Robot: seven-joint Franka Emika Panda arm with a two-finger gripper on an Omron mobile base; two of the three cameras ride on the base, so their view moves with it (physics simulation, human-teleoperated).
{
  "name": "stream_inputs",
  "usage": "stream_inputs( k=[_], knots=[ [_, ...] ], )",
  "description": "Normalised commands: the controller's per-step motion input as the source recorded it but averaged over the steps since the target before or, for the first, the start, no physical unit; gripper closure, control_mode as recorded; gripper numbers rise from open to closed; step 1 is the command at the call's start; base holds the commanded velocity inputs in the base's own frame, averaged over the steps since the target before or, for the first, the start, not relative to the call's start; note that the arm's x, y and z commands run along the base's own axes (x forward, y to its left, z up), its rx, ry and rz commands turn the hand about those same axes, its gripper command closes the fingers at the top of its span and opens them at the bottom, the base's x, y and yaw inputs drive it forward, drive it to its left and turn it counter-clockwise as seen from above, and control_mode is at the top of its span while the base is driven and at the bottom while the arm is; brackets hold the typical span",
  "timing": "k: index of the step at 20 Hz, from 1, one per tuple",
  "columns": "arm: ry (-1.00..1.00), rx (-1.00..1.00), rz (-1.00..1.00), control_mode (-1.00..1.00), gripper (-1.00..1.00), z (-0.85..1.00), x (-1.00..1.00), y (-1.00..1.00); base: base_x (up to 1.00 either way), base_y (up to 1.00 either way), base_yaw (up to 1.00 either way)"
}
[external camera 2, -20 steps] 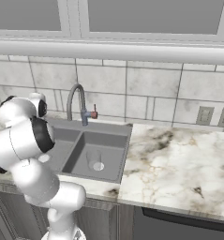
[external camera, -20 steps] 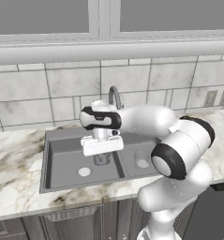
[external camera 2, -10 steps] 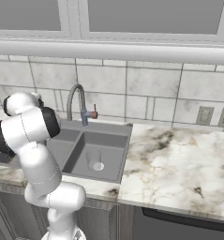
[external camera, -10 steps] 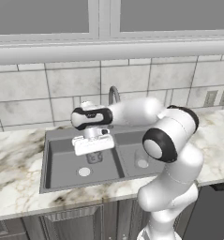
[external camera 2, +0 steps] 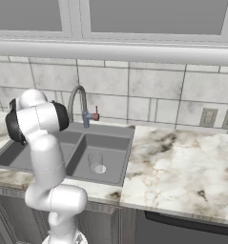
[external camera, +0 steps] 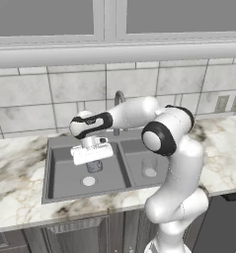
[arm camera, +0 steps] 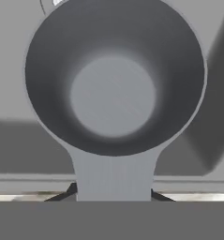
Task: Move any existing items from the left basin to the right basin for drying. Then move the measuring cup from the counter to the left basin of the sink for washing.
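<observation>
My gripper (external camera: 93, 160) hangs over the left basin (external camera: 65, 170) of the dark grey sink and is shut on the measuring cup (external camera: 94, 167). In the hand view the measuring cup (arm camera: 114, 79) opens toward the camera, a dark grey round bowl. Its flat handle runs down between my fingertips (arm camera: 153, 193), with the gripper (arm camera: 112, 195) closed on it. The cup sits above the basin floor, near the white drain (external camera: 89, 181). The clear glass (external camera: 149, 165) stands upright in the right basin (external camera: 141, 150), where the right base view shows the glass (external camera 2: 95, 162) beside the right basin's (external camera 2: 113, 145) white drain.
The curved grey tap (external camera: 119, 97) rises behind the divider, close behind my forearm; the right base view shows the tap (external camera 2: 77, 97) with a red handle. Marble counter (external camera 2: 182, 167) spreads wide to the sink's right. A narrower counter strip (external camera: 16, 197) lies left and in front.
The arm has swung left with the measuring cup, above the left basin, farther from the sink's divider. The glass in the right basin has not moved.
</observation>
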Motion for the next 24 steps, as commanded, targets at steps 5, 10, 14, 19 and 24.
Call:
stream_inputs(
  k=[5, 10, 14, 19, 24],
  knots=[
    [-0.01, -0.03, 0.00, -1.00, 1.00, -0.41, 0.21, 0.17, 0.00, 0.00, 0.00],
    [-0.03, -0.01, 0.00, -1.00, 1.00, -0.39, 0.14, 0.12, 0.00, 0.00, 0.00],
    [-0.01, 0.00, 0.00, -1.00, 1.00, -0.31, 0.21, 0.11, 0.00, 0.00, 0.00],
    [0.00, 0.00, 0.00, -1.00, 1.00, -0.29, 0.24, 0.13, 0.00, 0.00, 0.00],
    [-0.01, 0.00, 0.00, -1.00, 1.00, -0.31, 0.20, 0.12, 0.00, 0.00, 0.00]
  ],
)
